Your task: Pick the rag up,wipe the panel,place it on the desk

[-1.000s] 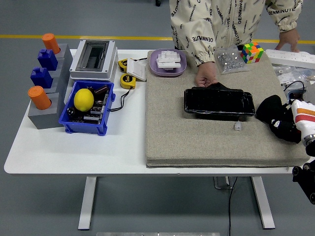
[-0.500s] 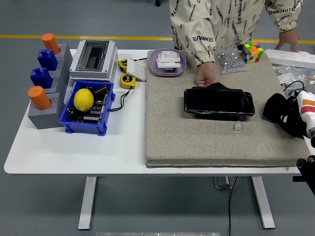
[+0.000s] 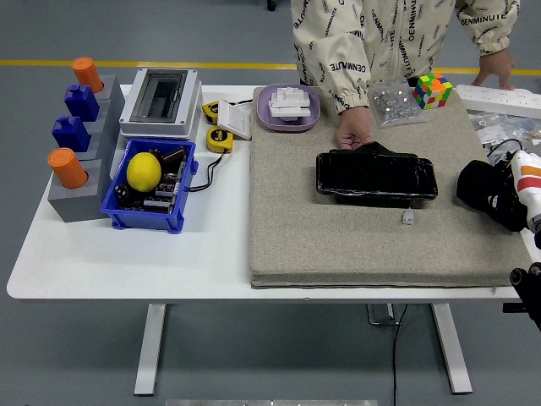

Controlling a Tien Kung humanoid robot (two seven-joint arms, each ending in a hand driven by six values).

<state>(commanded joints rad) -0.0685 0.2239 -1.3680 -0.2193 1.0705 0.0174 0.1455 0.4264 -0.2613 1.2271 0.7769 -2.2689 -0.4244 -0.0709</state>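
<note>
The glossy black panel (image 3: 376,176) lies flat in the middle of the grey-beige mat (image 3: 338,237). A person's hand (image 3: 355,131) rests at the panel's far left edge, beside a small dark crumpled piece (image 3: 378,148) that may be the rag. My right hand (image 3: 492,196), black with a white and orange wrist, hovers over the mat's right edge, about a hand's width right of the panel and apart from it. It shows as one dark mass. The left arm is out of sight.
A small white connector (image 3: 408,217) lies just in front of the panel. At the back stand a purple dish (image 3: 288,107), a bag of parts (image 3: 392,103) and a colour cube (image 3: 433,90). To the left are a blue bin (image 3: 150,188) holding a lemon, a grey box (image 3: 160,101) and block stands (image 3: 78,144).
My right hand has drawn back to the right, away from the panel and toward the table's right edge. The person's hand and the panel have stayed still.
</note>
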